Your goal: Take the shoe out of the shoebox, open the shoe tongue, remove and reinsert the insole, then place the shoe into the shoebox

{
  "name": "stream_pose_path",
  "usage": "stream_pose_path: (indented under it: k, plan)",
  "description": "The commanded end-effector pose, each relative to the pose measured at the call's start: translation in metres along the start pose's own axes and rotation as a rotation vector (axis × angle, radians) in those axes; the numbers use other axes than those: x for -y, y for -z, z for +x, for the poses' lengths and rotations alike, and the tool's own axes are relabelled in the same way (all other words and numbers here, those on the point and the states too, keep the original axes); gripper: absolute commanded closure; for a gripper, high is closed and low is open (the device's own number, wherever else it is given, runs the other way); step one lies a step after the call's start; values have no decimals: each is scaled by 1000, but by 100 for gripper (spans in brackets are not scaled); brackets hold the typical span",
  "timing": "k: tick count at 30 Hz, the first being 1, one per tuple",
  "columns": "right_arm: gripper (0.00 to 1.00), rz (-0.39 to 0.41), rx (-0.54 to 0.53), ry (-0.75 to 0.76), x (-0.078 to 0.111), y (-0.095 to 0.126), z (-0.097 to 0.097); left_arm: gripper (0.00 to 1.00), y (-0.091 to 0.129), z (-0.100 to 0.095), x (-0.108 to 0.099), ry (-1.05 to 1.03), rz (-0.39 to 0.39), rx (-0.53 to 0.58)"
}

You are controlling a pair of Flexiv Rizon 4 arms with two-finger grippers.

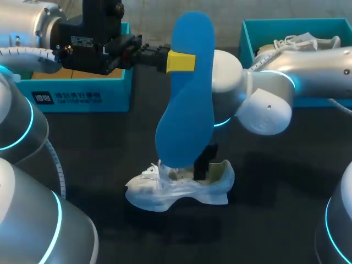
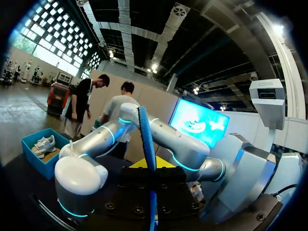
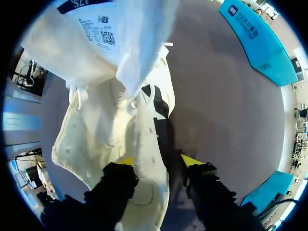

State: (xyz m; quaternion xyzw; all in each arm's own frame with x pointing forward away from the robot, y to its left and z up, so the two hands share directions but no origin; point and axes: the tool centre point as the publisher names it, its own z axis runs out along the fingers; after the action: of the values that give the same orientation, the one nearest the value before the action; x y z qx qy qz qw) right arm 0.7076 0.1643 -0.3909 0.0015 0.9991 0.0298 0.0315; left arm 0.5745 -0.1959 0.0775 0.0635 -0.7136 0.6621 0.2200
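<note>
Head view: my left gripper point(image 1: 180, 61) comes in from the left, high over the table point(image 1: 286, 181); it is clamped on the blue insole point(image 1: 187, 93), which hangs upright with its lower end just above the shoe point(image 1: 176, 190); the white shoe rests on its sole near the middle of the dark table, outside both boxes; my right arm reaches across from the right and its right gripper point(image 1: 204, 162) is down at the shoe's heel end; I can't judge its jaws from here; behind the left arm stands an open teal shoebox point(image 1: 82, 96), and at the far right a second teal shoebox point(image 1: 248, 47) with a second shoe point(image 1: 297, 43) in it

Left wrist view: the insole point(image 2: 147, 139) shows edge-on as a thin blue strip rising from between the yellow tips of the left gripper point(image 2: 150, 163), pinched from both sides; beyond my right arm sits the second teal shoebox point(image 2: 33, 156) with the second shoe point(image 2: 44, 143)

Right wrist view: the right gripper point(image 3: 159, 161) stands spread astride the shoe point(image 3: 106, 125) at its rim; one finger is over the pale lining inside, the other is outside with a strip of bare table point(image 3: 216, 106) between it and the shoe wall, so nothing is gripped; the tongue is folded up ahead of the fingers
</note>
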Motion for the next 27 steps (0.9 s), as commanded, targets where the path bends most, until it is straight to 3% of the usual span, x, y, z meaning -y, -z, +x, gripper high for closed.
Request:
stream_pose_path:
  k: [1,16,27]
  plan:
    - [100,2,-4,-1,-2,-4,0,100,-1,0,0,1,-2,1]
    - [100,12,-9,-58,7,8,7,100,-1,0,0,1,-2,1]
    - [100,33,0,-295,13,35,10,100,-1,0,0,1,-2,1]
